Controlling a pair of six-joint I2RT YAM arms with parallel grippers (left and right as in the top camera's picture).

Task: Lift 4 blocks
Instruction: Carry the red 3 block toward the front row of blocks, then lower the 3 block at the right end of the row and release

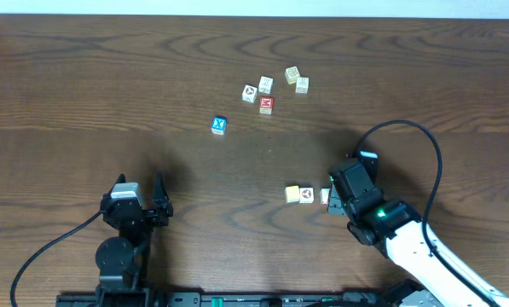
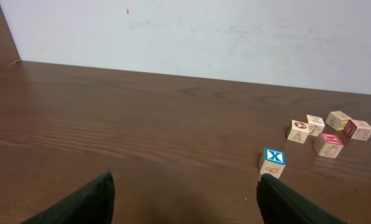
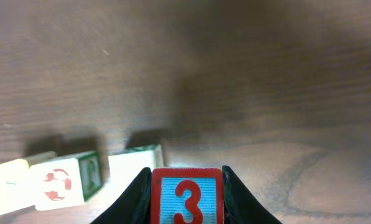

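Blocks [image 1: 299, 195] lie in a tight row on the table [image 1: 83, 85] beside the right arm, while the left gripper [image 2: 186, 202] idles spread wide and the right gripper [image 3: 186, 186] pinches the "3" block [image 3: 186, 202] by its sides, likely to set it down by the row.

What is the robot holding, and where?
The right pincer grips the small wooden cube with the red 3 by opposite sides; the left pincer holds nothing.
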